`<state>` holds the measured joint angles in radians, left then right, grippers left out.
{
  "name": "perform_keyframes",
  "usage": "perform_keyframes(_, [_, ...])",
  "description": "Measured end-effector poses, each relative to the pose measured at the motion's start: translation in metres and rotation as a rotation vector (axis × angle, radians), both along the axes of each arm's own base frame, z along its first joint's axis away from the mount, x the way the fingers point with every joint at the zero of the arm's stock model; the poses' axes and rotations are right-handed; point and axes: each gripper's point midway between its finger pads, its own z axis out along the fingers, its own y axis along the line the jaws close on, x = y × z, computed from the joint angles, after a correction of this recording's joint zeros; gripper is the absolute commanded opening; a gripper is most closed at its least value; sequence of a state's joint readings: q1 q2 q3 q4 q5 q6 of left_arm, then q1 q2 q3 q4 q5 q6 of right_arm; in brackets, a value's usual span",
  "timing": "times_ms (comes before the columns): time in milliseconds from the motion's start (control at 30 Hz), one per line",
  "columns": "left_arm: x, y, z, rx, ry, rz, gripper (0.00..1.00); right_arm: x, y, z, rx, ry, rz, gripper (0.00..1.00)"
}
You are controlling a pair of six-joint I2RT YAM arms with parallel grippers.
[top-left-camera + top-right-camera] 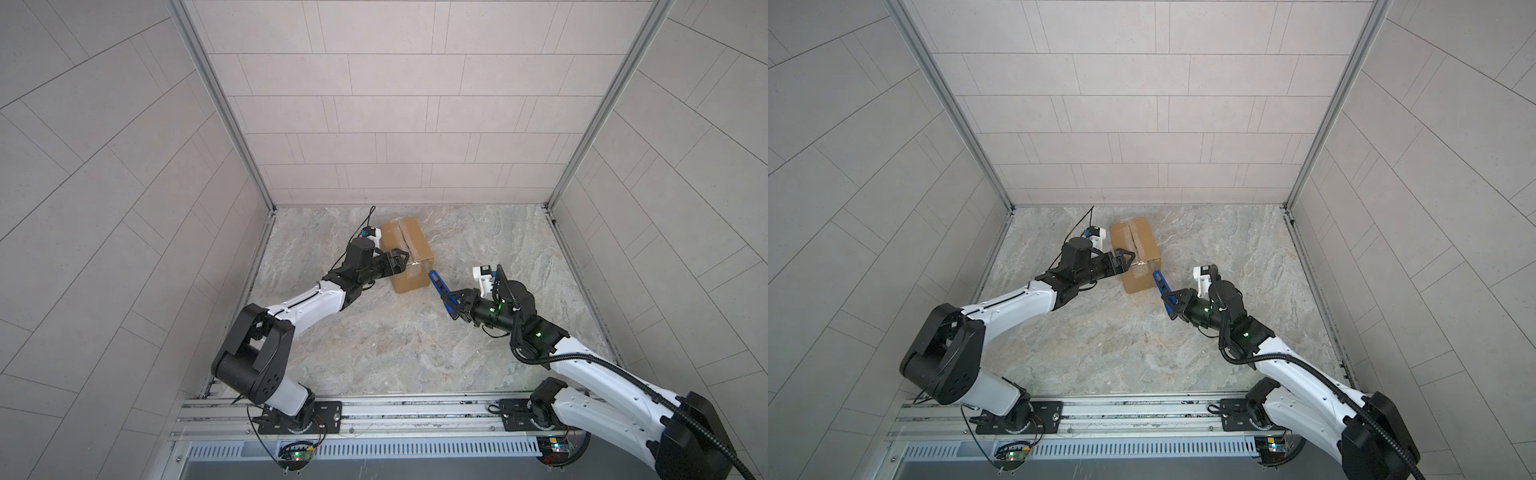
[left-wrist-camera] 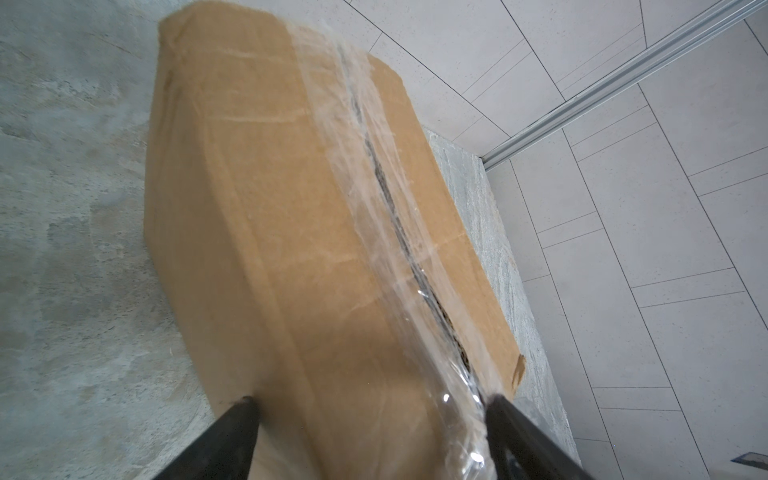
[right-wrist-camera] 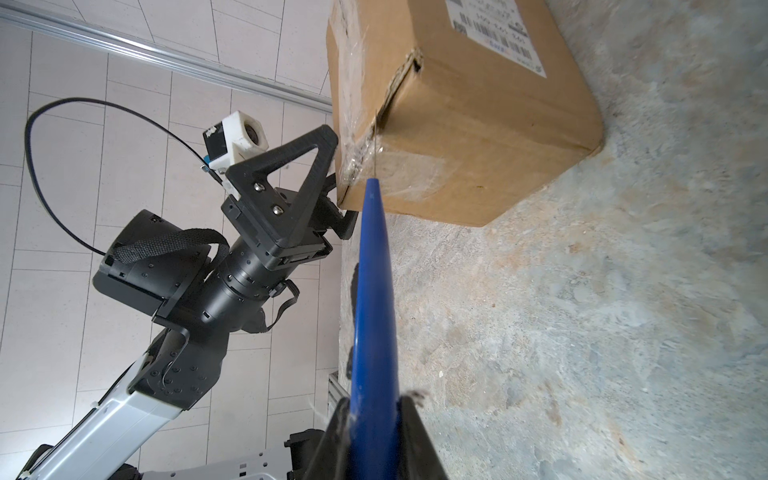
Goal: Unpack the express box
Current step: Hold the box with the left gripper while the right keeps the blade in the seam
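The express box point(image 1: 405, 245) point(image 1: 1136, 241), a brown carton, lies on the marbled tabletop near the back middle. Clear tape point(image 2: 374, 166) runs along its top seam, and a white printed label point(image 3: 494, 29) is on one side. My left gripper point(image 1: 405, 266) point(image 1: 1129, 264) point(image 2: 370, 403) point(image 3: 340, 176) spans the box's near end with wide jaws. One finger is on the taped top and the other against a side face, holding the box point(image 2: 291, 208). My right gripper point(image 1: 451, 305) point(image 1: 1173, 305) point(image 3: 374, 407) is shut on a blue-handled knife point(image 1: 438, 284) point(image 3: 372, 270). Its thin blade touches the taped end seam of the box point(image 3: 478, 145).
Tiled walls close in the tabletop point(image 1: 415, 345) at the back and on both sides; the box lies near the back wall. A metal rail point(image 1: 374, 411) carrying both arm bases runs along the front edge.
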<state>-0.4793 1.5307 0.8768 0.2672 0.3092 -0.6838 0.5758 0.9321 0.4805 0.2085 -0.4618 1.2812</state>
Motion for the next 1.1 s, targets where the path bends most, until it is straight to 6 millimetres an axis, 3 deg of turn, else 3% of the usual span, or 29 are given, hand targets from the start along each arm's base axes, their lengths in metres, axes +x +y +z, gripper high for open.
perform_keyframes(1100, [0.003,0.002,0.001,0.000,-0.008,0.024,0.88,0.008,0.024,0.001,0.009,-0.005,0.007,0.00])
